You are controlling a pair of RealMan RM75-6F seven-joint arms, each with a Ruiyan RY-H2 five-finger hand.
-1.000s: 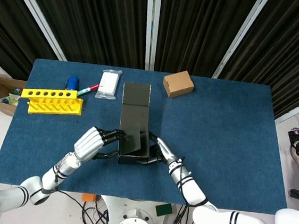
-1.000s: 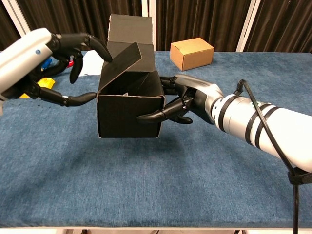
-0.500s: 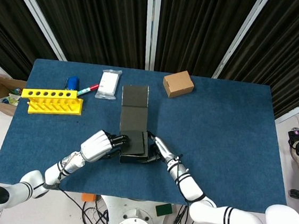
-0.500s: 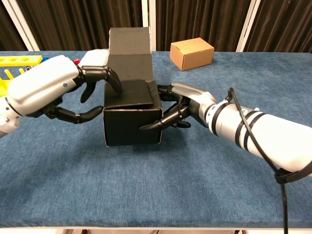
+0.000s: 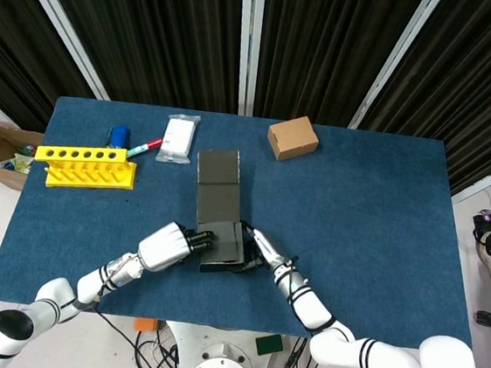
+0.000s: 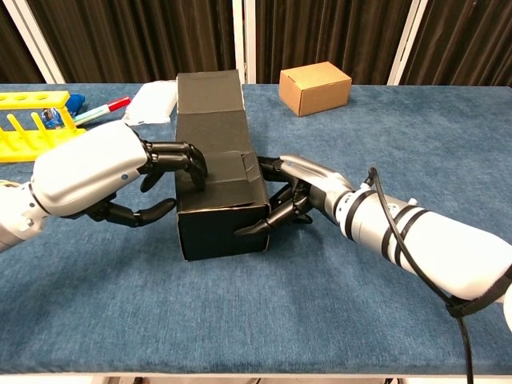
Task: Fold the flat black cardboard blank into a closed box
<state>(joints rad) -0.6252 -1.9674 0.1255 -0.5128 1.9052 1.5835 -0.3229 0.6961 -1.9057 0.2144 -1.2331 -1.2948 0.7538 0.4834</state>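
Observation:
The black cardboard box [image 6: 216, 172] lies on the blue table, long and low, its near end flap folded down flat. In the head view the black cardboard box [image 5: 217, 203] runs away from me. My left hand [image 6: 128, 180] grips its near left corner, fingers pressing on top of the folded flap and thumb low against the left side. My right hand [image 6: 300, 196] holds the near right side, fingertips on the front right edge. In the head view the left hand [image 5: 173, 247] and the right hand [image 5: 265, 252] flank the box's near end.
A small brown box [image 6: 314, 86] stands at the back right. At the back left are a yellow rack [image 5: 85, 167], a red-and-blue marker [image 6: 102, 110], a blue item [image 5: 120, 136] and a white packet [image 5: 179, 137]. The blue cloth [image 5: 372, 232] spreads to the right.
The near flap went from standing up to pressed flat. The box has lowered toward the table and its long lid now lies level. My left hand has moved onto the top.

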